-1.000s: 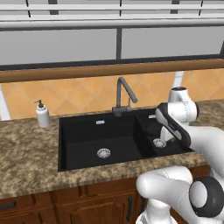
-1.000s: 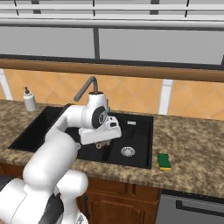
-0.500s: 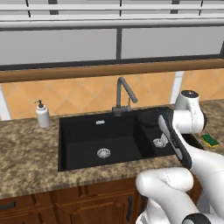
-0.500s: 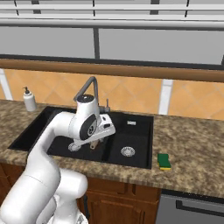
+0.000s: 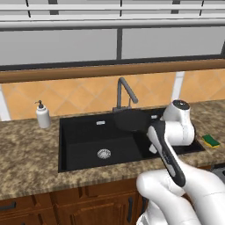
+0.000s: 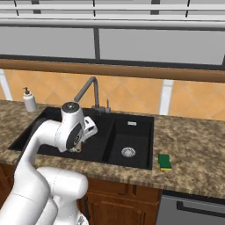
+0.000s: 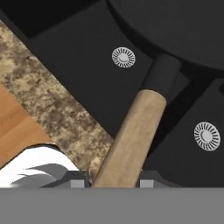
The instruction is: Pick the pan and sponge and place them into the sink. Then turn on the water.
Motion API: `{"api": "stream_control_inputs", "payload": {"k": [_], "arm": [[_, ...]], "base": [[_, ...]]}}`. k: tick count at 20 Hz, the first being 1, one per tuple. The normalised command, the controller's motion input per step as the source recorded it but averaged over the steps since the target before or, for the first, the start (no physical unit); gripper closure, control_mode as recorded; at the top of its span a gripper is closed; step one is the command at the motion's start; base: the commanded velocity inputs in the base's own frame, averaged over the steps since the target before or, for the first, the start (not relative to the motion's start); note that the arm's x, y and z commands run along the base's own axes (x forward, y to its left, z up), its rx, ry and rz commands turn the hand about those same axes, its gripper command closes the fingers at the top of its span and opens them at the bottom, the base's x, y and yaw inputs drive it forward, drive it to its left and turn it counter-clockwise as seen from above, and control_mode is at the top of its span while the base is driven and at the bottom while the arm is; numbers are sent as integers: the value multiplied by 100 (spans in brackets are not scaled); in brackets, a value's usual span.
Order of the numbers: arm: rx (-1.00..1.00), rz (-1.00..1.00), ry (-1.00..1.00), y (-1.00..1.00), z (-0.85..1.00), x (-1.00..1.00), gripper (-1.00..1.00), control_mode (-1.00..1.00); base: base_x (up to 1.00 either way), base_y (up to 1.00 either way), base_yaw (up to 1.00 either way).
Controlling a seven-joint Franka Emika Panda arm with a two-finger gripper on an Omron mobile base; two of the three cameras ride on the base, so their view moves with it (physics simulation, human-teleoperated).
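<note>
pincer (image 7: 114,181) pinching the light wooden handle of the small round black frying pan (image 5: 131,119), which a second ago hung over the smaller right basin and is now carried above the divider of the black rectangular double-basin sink (image 5: 79,151), toward the larger left basin. judged from this, the pan awaits release; the green-and-yellow rectangular sponge (image 6: 165,161) lies on the speckled granite table (image 6: 193,162) just right of the sink, untouched, faucet dry.

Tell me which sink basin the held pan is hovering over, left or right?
The larger left basin. The pan hangs near the faucet, above that basin's right part beside the divider; the smaller right basin has nothing over it.
</note>
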Motion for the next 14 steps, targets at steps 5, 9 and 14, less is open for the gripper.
{"api": "stream_control_inputs", "payload": {"k": [5, 9, 14], "arm": [[2, 30, 0, 79, 0, 23, 100, -100], [1, 20, 0, 71, 0, 52, 100, -100], [0, 10, 1, 29, -2, 86, 100, -100]], "base": [[0, 0, 0], [0, 0, 0], [0, 0, 0]]}}
